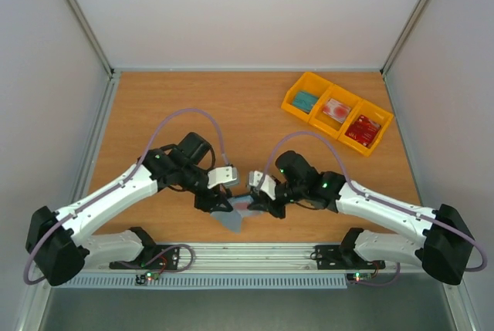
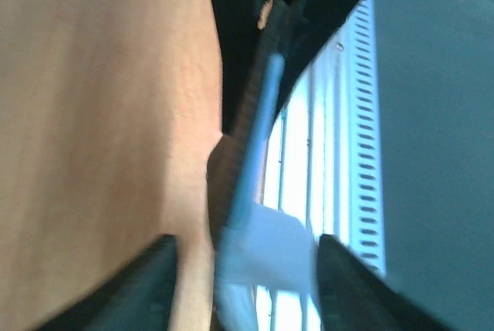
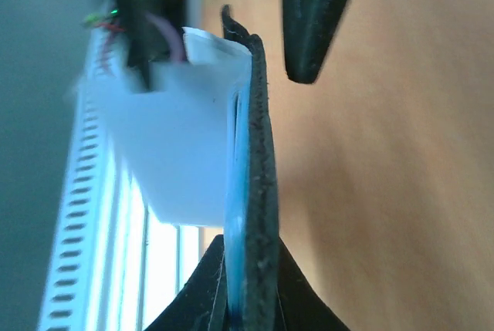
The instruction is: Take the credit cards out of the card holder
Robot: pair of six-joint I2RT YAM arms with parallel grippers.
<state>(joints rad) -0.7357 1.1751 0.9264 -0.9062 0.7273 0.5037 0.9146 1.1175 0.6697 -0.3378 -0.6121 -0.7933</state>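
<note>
Low centre of the overhead frame, near the table's (image 1: 154, 115) front edge: card holder (image 1: 232, 220), mostly hidden under both wrists. Right gripper (image 3: 251, 304) is pinched tight on its dark edge, seen edge-on. Left gripper (image 2: 247, 244) has fingers parted, straddling the far end; contact lost in blur. Pale flap (image 3: 177, 138) and blue sliver (image 3: 235, 192) alongside: card or lining, cannot tell.

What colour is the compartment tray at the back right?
Yellow tray; top external view.

Card holder (image 2: 255, 138) — v. blurred, edge-on.
</note>
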